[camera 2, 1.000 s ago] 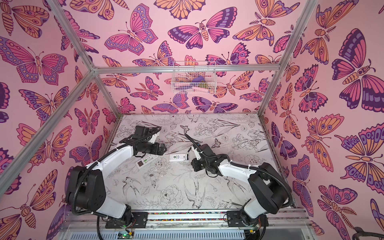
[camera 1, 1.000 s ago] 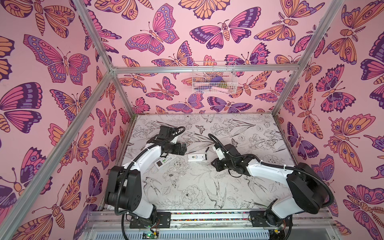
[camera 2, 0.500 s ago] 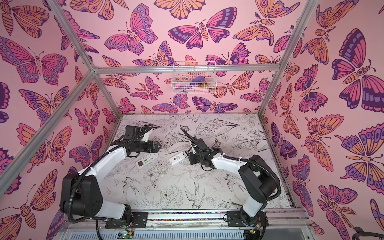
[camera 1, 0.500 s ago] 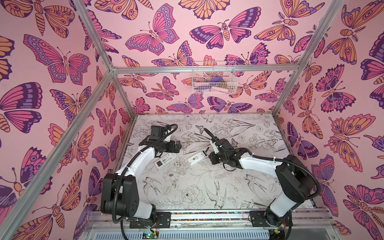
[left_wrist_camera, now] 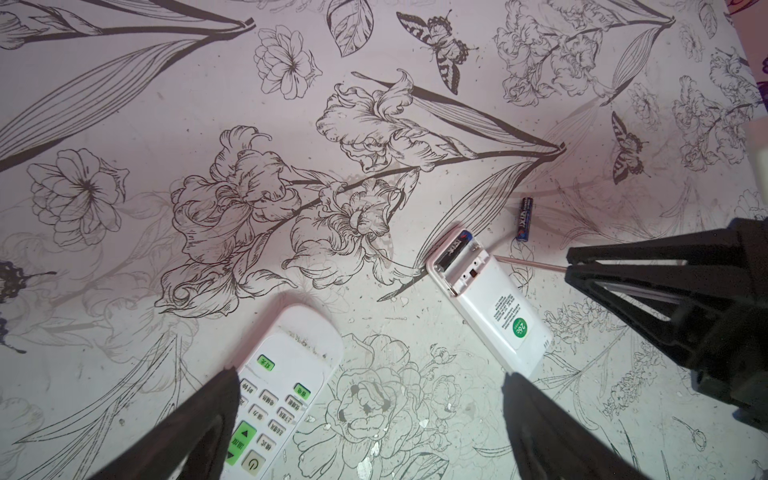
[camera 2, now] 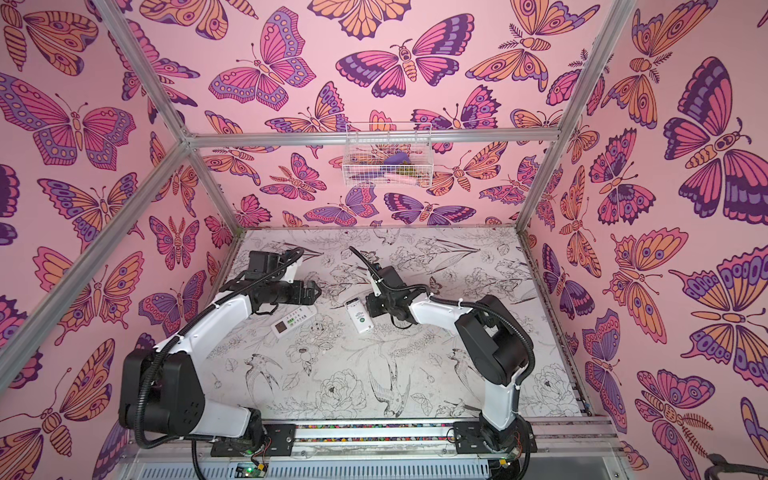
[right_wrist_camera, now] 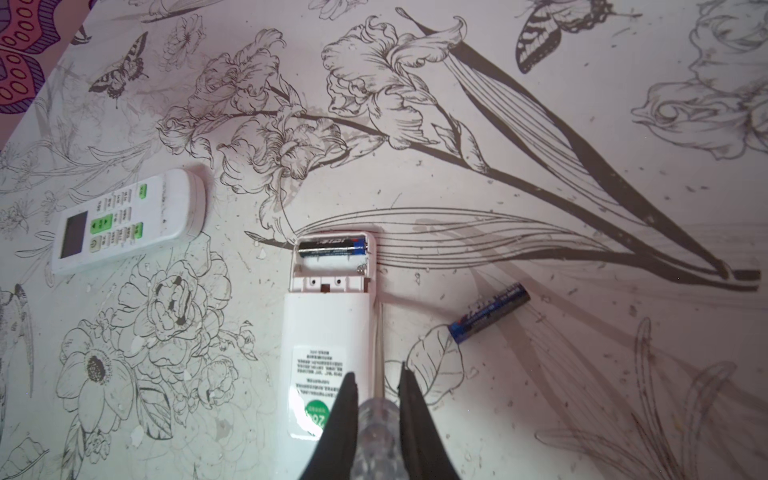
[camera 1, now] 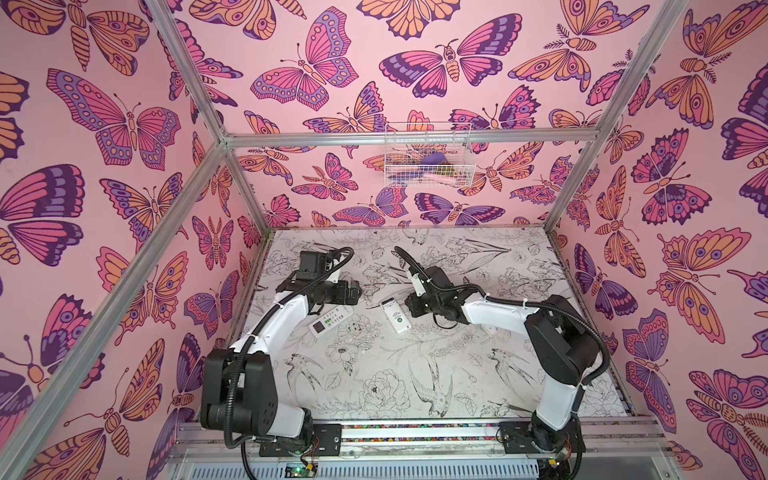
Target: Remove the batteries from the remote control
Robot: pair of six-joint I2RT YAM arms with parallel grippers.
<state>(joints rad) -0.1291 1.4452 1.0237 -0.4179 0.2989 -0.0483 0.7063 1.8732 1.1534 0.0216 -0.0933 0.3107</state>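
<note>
A white remote control [right_wrist_camera: 328, 332] lies face down mid-table, its battery bay uncovered, also seen in both top views [camera 1: 395, 316] [camera 2: 359, 316]. One black battery [right_wrist_camera: 332, 246] sits in the far slot and the near slot is empty. A second black-and-blue battery [right_wrist_camera: 488, 311] [left_wrist_camera: 524, 219] lies loose on the table beside it. My right gripper [right_wrist_camera: 376, 374] is shut on a clear-handled tool [right_wrist_camera: 376, 432] whose thin shaft [right_wrist_camera: 379, 345] runs along the remote's side. My left gripper [left_wrist_camera: 370, 376] [camera 1: 355, 291] hovers open and empty over the table.
Another white remote [left_wrist_camera: 286, 374] [camera 1: 331, 322] lies face up, buttons showing, under my left arm and partly below one left finger. A wire basket [camera 1: 428, 156] hangs on the back wall. Pink walls and metal posts bound the table.
The face-down remote has turned from lying crosswise to pointing nearly front to back. My right gripper followed it with the tool. My left gripper drew back leftward, away from that remote.
</note>
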